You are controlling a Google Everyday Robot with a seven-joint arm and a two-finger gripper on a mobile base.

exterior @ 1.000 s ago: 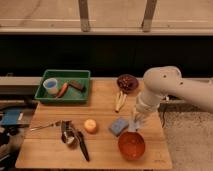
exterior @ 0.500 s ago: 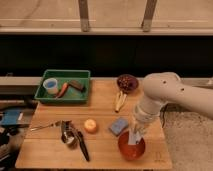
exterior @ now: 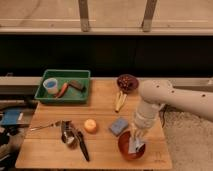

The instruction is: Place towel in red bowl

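The gripper (exterior: 136, 141) hangs over the red bowl (exterior: 131, 145) at the table's (exterior: 102, 107) five o'clock corner, with the pale towel (exterior: 134, 146) below it, going down into the bowl

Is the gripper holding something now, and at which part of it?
The gripper is over the red bowl, and the pale towel is below it, going down into the bowl. Whether the fingers hold it, and at which part, cannot be told.
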